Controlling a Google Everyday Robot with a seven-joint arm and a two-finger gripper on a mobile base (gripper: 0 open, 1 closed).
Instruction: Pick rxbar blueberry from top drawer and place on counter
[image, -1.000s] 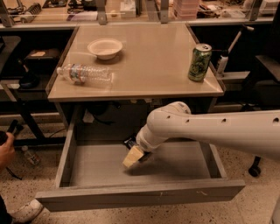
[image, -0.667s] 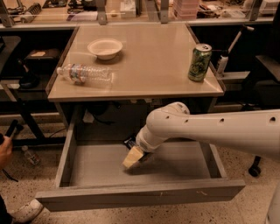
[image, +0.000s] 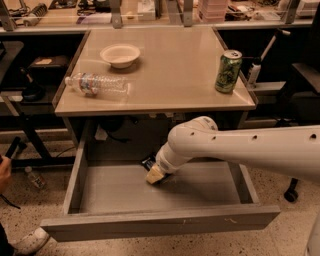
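Observation:
The top drawer (image: 165, 222) is pulled wide open below the counter (image: 170, 75). My white arm reaches in from the right, and the gripper (image: 155, 175) is low inside the drawer, near its middle and close to the floor. A small dark wrapper, the rxbar blueberry (image: 148, 162), shows at the gripper's upper left edge and touches it. Most of the bar is hidden behind the gripper.
On the counter lie a clear plastic water bottle (image: 97, 84) on its side at the left, a white bowl (image: 120, 54) at the back, and a green can (image: 228, 71) upright at the right edge. A person's hand (image: 5, 167) and shoe (image: 27, 242) are at the left.

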